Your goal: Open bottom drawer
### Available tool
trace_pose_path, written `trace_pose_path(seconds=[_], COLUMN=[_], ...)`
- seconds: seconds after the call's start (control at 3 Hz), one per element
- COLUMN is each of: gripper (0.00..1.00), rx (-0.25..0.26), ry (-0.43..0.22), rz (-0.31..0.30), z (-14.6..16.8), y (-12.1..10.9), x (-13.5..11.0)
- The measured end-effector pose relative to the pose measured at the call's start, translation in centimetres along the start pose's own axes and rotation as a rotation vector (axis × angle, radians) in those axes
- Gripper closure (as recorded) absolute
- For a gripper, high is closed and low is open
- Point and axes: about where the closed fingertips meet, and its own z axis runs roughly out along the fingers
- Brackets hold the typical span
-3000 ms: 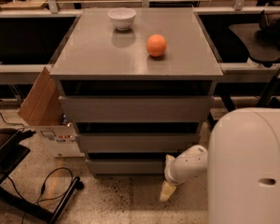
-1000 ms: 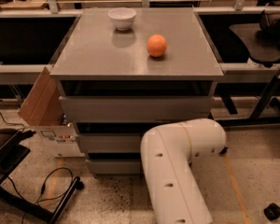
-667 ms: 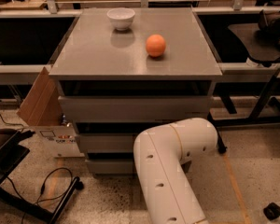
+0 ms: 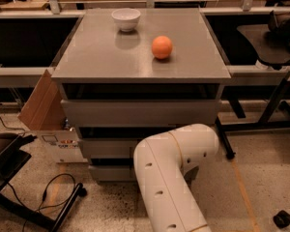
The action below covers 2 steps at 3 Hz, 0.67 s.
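Note:
The grey cabinet (image 4: 140, 57) has three flat drawer fronts. The top drawer front (image 4: 135, 112) shows in full. The middle drawer front (image 4: 106, 148) and the bottom drawer (image 4: 111, 172) show only at their left parts. My white arm (image 4: 176, 168) bends in front of the cabinet's lower right and covers the rest of both. My gripper is hidden behind this arm, somewhere low at the cabinet front, so it does not show. The bottom drawer front sits about flush with the one above it.
A white bowl (image 4: 126, 18) and an orange (image 4: 162, 47) sit on the cabinet top. A cardboard box (image 4: 46, 115) leans at the cabinet's left. Cables and a black stand (image 4: 48, 202) lie on the floor at left. Black table legs (image 4: 275, 105) stand at right.
The arm has swung in from the right and now bends across the lower right of the cabinet. The gripper, seen at the bottom drawer 3 s ago, is hidden behind it.

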Motion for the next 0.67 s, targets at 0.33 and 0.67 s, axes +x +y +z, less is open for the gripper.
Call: trace_pose_path(seconds=[0.33,0.67], gripper=[0.72,0.95], rx=[-0.015,-0.015], ry=[-0.007,-0.007], rz=[0.017,0.017], z=[-0.02,-0.2], y=[0.86,0.81], x=[-0.3,-0.32])
